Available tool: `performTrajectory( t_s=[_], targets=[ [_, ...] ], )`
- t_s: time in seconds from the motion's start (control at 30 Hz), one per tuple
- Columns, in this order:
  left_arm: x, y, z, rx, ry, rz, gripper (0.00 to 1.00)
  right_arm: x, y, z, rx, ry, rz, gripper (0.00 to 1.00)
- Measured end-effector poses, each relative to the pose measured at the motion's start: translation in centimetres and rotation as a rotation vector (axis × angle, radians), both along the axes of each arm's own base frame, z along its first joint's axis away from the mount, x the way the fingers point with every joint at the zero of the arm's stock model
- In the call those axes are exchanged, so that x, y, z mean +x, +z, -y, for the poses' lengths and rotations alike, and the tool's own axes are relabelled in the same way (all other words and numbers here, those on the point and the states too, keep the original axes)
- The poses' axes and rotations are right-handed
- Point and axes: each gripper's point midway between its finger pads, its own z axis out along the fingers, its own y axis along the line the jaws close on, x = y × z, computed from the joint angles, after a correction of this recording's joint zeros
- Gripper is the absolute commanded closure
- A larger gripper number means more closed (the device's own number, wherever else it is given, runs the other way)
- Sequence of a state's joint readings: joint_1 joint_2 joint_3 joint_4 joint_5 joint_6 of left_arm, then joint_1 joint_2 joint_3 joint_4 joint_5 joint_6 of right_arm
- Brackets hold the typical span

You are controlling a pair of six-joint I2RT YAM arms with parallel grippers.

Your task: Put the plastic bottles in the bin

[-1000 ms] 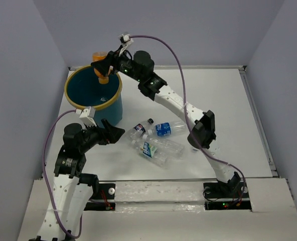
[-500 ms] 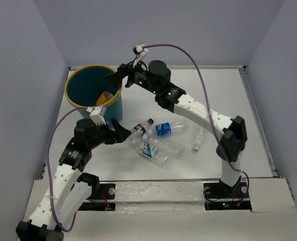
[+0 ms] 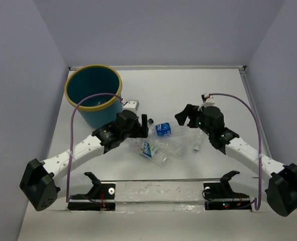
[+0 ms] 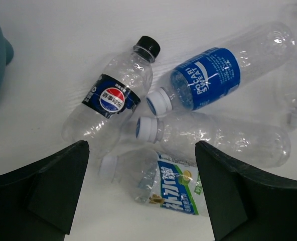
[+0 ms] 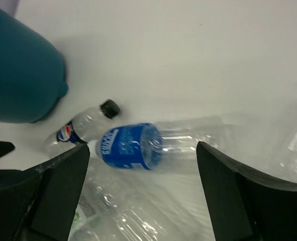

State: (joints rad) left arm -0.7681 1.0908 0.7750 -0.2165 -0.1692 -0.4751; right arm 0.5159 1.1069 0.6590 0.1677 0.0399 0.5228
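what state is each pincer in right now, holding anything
Left pincer: open, holding nothing.
Right pincer: open, holding nothing.

A white counter (image 3: 188,90) lies inside a plain three-sided booth. A pale lavender-grey back wall (image 3: 153,30) rises behind the counter's far edge, with a left wall (image 3: 18,100) and a right wall (image 3: 289,75) at its sides. A thin metal strip (image 3: 188,67) lines that far edge. The light is soft and even.
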Motion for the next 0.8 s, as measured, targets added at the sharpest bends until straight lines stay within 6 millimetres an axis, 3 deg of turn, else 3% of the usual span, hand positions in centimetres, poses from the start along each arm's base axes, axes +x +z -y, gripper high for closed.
performTrajectory(
  t_s=[0.07,0.1,0.17,0.3,0.47,0.8],
  targets=[
    [0.8,-0.8,0.4,0.061,0.005,0.007,0.04,-1.3,-3.1,2.1,-0.032,-0.052,-0.086,0.0],
    [1.1,-1.3,0.6,0.09,0.007,0.007,0.04,-1.5,-3.6,3.2,-0.037,-0.086,-0.099,0.0],
    [1.8,-2.5,0.8,0.155,0.009,0.001,0.04,-1.8,-3.6,5.4,-0.032,-0.156,-0.096,0.0],
    [2.3,-4.6,0.0,0.26,0.025,-0.012,0.04,-1.8,-1.6,8.6,-0.011,-0.269,-0.037,0.0],
    [3.6,-5.5,-0.7,0.368,0.062,-0.016,0.04,-2.1,-1.4,9.9,-0.017,-0.316,-0.032,0.0],
    [5.2,-8.0,0.1,0.468,0.045,-0.042,0.05,-1.8,-4.9,12.6,-0.082,-0.429,-0.134,0.0]
  ],
)
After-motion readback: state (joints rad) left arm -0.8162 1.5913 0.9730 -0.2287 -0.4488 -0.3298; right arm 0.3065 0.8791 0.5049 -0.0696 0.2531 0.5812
